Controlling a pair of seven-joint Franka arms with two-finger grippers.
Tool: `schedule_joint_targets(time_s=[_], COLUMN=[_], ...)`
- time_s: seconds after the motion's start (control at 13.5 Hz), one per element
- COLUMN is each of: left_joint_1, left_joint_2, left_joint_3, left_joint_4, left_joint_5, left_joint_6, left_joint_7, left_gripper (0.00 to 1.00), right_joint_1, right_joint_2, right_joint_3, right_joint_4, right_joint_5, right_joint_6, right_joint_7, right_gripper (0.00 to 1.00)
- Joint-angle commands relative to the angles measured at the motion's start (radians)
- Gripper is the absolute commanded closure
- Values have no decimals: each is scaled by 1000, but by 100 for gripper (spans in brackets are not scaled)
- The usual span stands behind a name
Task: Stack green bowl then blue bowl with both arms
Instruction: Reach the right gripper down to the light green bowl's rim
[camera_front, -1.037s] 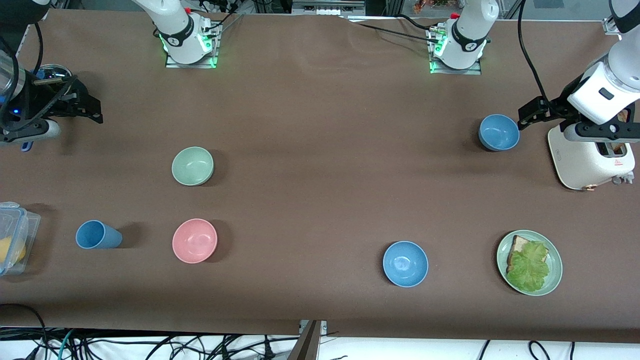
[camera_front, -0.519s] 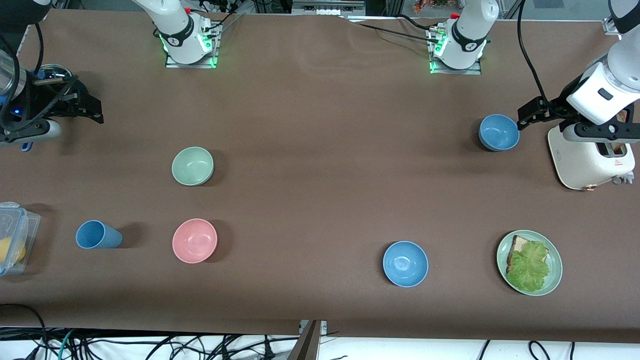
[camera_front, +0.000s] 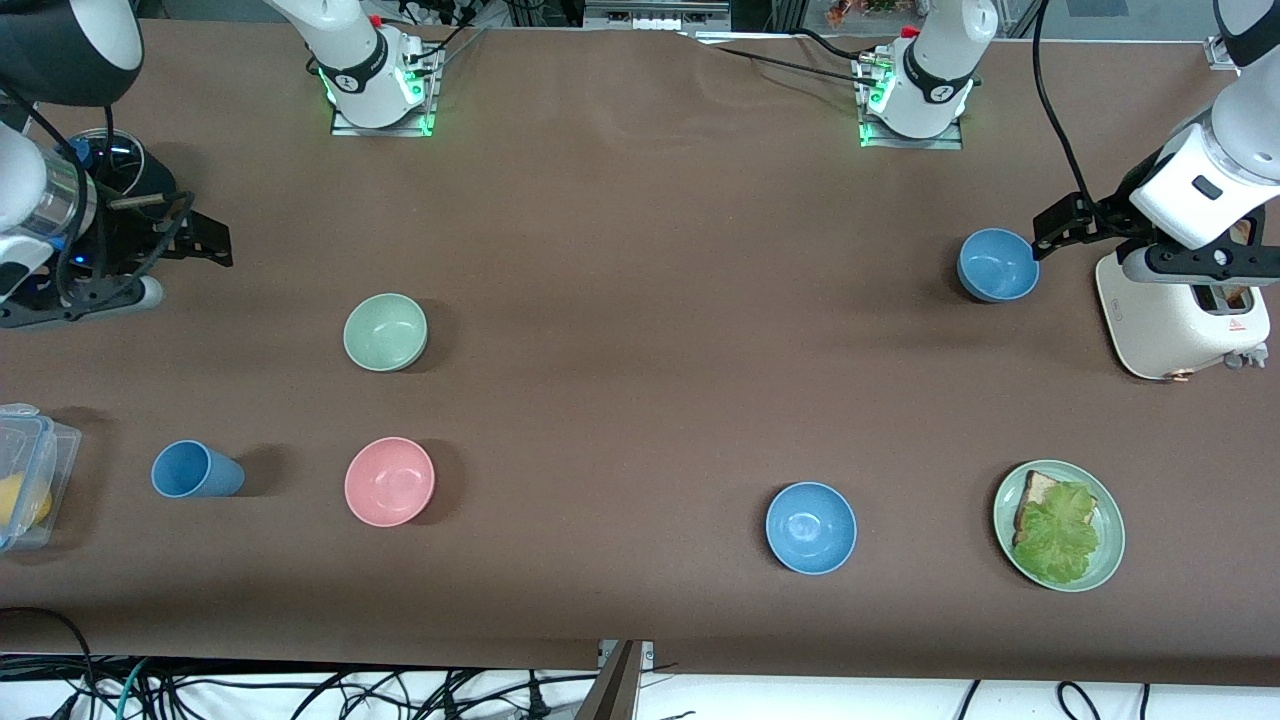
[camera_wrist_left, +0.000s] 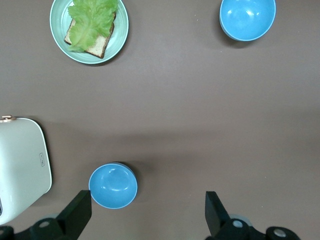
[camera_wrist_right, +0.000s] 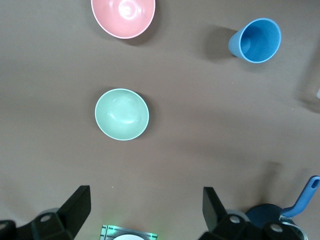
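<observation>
The green bowl (camera_front: 385, 332) sits upright on the brown table toward the right arm's end; it also shows in the right wrist view (camera_wrist_right: 122, 114). One blue bowl (camera_front: 997, 265) sits beside the toaster; it shows in the left wrist view (camera_wrist_left: 113, 185). A second blue bowl (camera_front: 811, 527) sits nearer the front camera (camera_wrist_left: 247, 17). My left gripper (camera_front: 1045, 232) hangs open and empty over the table just beside the first blue bowl (camera_wrist_left: 147, 212). My right gripper (camera_front: 215, 245) hangs open and empty over the table (camera_wrist_right: 145, 210), apart from the green bowl.
A pink bowl (camera_front: 389, 481) and a blue cup (camera_front: 196, 470) stand nearer the front camera than the green bowl. A green plate (camera_front: 1059, 525) with bread and lettuce, a white toaster (camera_front: 1180, 310), a clear lidded box (camera_front: 25, 475) and a dark pot (camera_front: 120, 165) stand near the table's ends.
My right arm has moved a little toward the green bowl, its gripper still open. My left gripper has barely moved. The bowls have not moved.
</observation>
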Motion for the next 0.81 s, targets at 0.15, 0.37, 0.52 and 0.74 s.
schedule_joint_targets(time_s=[0.15,0.37,0.52,0.74], left_joint_1=[-1,4,4,4], left_joint_2=[14,16,16,16], left_joint_3=[1,1,1,1], left_joint_4=[29,29,29,29], left_joint_5=[7,7,7,7], left_joint_6=[-22,-20,-22,-22], left_joint_7=[7,7,7,7], left_gripper=[0,0,0,0], right_joint_1=[1,-7,-10,-11], right_joint_2=[67,72,72,72], right_joint_3=[5,3,0,0], right_joint_4=[-45,-187,-289,-440], right_joint_5=[1,62,80,106], right_joint_6=[80,234,340,499], right_joint_7=[21,38,51,64], right_gripper=[1,1,1,1])
